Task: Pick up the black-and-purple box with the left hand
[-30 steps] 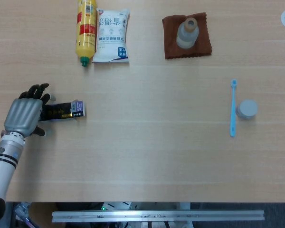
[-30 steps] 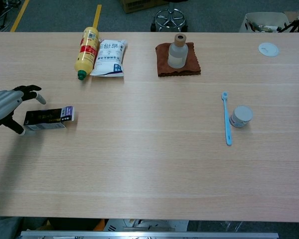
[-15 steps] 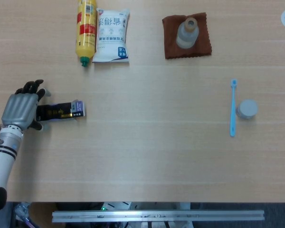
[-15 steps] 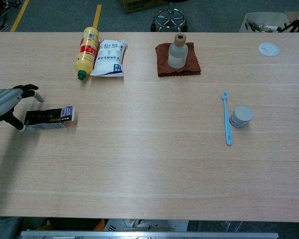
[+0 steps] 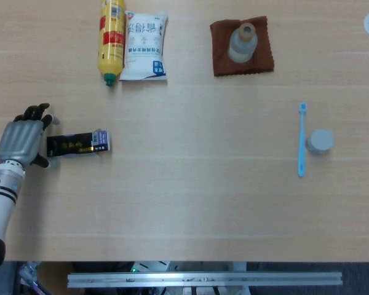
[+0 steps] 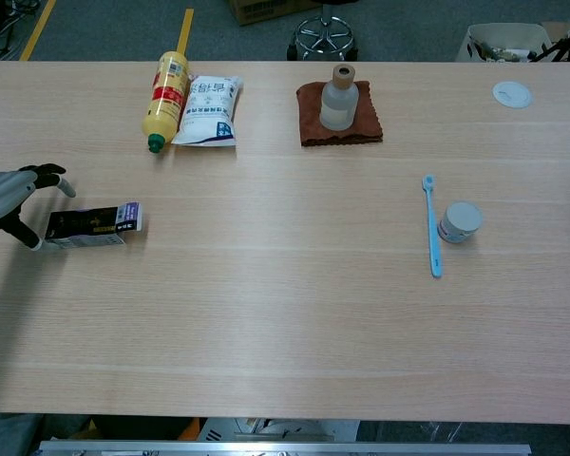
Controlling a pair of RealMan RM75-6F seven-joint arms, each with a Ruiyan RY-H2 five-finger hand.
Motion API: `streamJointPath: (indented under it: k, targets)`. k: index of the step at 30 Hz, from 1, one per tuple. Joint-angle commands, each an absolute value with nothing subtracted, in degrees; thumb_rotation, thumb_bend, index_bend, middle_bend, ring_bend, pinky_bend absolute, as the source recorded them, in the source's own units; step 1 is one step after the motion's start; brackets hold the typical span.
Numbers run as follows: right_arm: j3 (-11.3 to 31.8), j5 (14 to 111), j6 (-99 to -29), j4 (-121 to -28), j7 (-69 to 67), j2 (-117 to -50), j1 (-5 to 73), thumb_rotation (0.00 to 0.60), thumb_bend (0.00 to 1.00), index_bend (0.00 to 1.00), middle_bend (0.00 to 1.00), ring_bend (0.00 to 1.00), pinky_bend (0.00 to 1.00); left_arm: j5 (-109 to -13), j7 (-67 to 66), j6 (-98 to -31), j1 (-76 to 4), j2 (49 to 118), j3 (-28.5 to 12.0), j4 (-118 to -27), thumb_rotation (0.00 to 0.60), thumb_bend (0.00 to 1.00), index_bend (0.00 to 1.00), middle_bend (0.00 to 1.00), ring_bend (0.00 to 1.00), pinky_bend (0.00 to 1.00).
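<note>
The black-and-purple box (image 5: 79, 144) (image 6: 92, 226) lies flat on the table near its left edge, purple end pointing right. My left hand (image 5: 21, 141) (image 6: 9, 201) sits just left of the box with its fingers spread apart and holds nothing. Its fingertips are close to the box's left end, and I cannot tell whether they touch it. My right hand shows in neither view.
At the back left lie a yellow bottle (image 5: 111, 38) and a white pouch (image 5: 145, 46). A capped bottle (image 5: 242, 41) stands on a brown cloth (image 5: 261, 54). On the right lie a blue toothbrush (image 5: 301, 140) and a small grey jar (image 5: 320, 141).
My left hand has drawn back to the left, off the box's left end. The box has stayed where it was.
</note>
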State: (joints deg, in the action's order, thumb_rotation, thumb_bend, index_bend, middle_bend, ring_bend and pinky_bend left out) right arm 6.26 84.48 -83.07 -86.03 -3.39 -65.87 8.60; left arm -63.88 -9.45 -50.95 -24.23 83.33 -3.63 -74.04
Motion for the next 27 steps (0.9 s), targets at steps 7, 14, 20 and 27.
streamJointPath:
  k: [7, 14, 20, 27]
  targets:
    - [6.17, 84.22, -82.8, -85.6, -3.72, -66.23, 8.57, 0.6, 0.31, 0.3, 0.3, 0.31, 0.4, -64.58, -8.5, -50.99, -24.59, 83.91, -3.65, -73.04, 0.6, 0.07, 0.26, 0.07, 0.06, 0.19]
    - [6.05, 84.35, -82.65, -85.36, -3.93, -66.46, 8.62, 0.6, 0.31, 0.3, 0.3, 0.31, 0.4, -64.51, -8.89, -51.04, -25.17, 84.33, -3.98, -72.66, 0.6, 0.07, 0.26, 0.07, 0.06, 0.19]
    - [6.01, 84.25, -82.58, -85.11, -4.17, -66.62, 8.56, 0.6, 0.31, 0.3, 0.3, 0.31, 0.4, -63.68, -9.56, -50.93, -25.63, 84.67, -4.44, -71.81, 0.6, 0.07, 0.27, 0.07, 0.06, 0.19]
    - [6.01, 84.23, -82.76, -85.08, -4.29, -66.59, 8.41, 0.6, 0.31, 0.3, 0.3, 0.31, 0.4, -62.71, -9.78, -50.65, -25.55, 84.78, -4.4, -70.96, 0.6, 0.07, 0.27, 0.07, 0.06, 0.19]
